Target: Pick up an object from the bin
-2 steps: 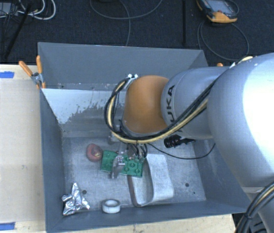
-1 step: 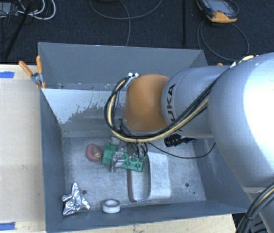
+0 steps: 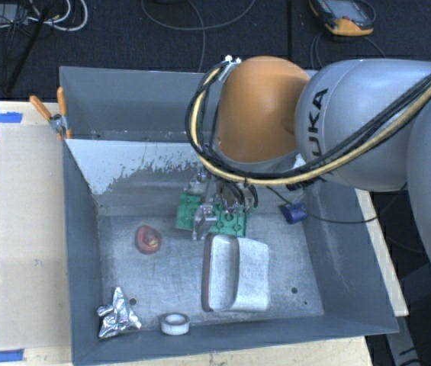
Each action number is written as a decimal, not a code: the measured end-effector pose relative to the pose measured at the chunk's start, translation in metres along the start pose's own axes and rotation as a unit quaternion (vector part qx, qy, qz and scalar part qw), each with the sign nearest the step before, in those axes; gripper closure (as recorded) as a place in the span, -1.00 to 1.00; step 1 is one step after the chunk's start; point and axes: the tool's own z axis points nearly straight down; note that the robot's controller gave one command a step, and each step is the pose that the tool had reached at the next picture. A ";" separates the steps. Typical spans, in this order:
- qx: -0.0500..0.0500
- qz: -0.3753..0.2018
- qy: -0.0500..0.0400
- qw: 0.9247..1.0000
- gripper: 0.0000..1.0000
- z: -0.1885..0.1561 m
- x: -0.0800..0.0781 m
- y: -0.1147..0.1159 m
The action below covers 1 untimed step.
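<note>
The gripper [image 3: 212,221] hangs low over a flat green piece [image 3: 188,213] at the back of the bin [image 3: 82,250], and green shows on either side of it. Whether it is open or closed cannot be told. A pale grey block [image 3: 238,274] lies just in front of it. A reddish ball [image 3: 148,239] sits near, toward the view's left. Crumpled foil [image 3: 118,315] and a small tape roll [image 3: 175,324] lie close together, front-left.
</note>
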 end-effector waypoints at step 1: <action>0.000 -0.057 0.000 0.998 1.00 -0.103 -0.011 0.015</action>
